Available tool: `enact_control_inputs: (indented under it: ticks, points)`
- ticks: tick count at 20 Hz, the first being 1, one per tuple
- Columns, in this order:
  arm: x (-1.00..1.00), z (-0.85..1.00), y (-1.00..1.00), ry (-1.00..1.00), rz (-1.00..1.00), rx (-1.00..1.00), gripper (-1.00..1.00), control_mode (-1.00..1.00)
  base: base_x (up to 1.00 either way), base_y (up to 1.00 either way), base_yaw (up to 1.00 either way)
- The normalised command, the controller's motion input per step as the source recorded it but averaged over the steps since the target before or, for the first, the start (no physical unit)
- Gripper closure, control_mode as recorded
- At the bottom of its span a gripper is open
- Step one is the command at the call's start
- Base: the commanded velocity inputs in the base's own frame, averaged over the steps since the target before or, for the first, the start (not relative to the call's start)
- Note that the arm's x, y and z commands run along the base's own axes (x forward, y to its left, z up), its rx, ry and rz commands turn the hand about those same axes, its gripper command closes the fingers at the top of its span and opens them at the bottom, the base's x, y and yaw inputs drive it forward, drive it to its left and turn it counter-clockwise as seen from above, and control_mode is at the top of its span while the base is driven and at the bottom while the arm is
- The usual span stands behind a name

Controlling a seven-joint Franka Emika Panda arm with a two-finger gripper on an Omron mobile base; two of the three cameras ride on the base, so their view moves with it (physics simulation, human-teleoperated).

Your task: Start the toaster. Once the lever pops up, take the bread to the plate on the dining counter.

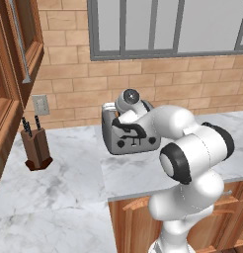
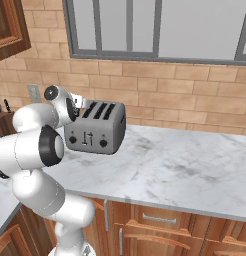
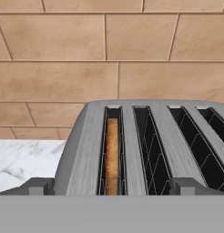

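The gripper (image 3: pixel 112 186), jaws spread wide and holding nothing, hovers over the toaster (image 3: pixel 145 145) so its tips straddle the leftmost of 4 slots, where the bread (image 3: pixel 112 154) sits sunk for lifting.

The arm (image 1: pixel 192 163) consists of glossy white, rounded link housings that bulge at each joint and taper slightly between them. Dark grey to black bands separate the links; a broad black ring encircles the large joint cap, whose face is a smooth white disc. A thin black cable or trim line curves along the forearm link. The wrist ends in a short white cylinder with a dark circular cap bearing a small light centre. The lowest link is a white column. The gripper (image 3: pixel 112 186) has two small, blocky, dark grey fingertips (image 3: pixel 40 186) with squared tops.
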Motion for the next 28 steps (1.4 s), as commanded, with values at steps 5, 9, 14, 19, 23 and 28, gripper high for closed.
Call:
enact_control_inputs:
  ticks: [5, 9, 14, 19, 23, 28]
  points:
    - [0.00, 0.00, 0.00, 0.00, 0.00, 0.00, -1.00, -1.00, 0.00, 0.00, 0.00]
    - [0.00, 0.00, 0.00, 0.00, 0.00, 0.00, -1.00, -1.00, 0.00, 0.00, 0.00]
    - [0.00, 0.00, 0.00, 0.00, 0.00, 0.00, -1.00, -1.00, 0.00, 0.00, 0.00]
    - [0.00, 0.00, 0.00, 0.00, 0.00, 0.00, -1.00, -1.00, 0.00, 0.00, 0.00]
    - [0.00, 0.00, 0.00, 0.00, 0.00, 0.00, -1.00, -1.00, 0.00, 0.00, 0.00]
    - [0.00, 0.00, 0.00, 0.00, 0.00, 0.00, -1.00, -1.00, 0.00, 0.00, 0.00]
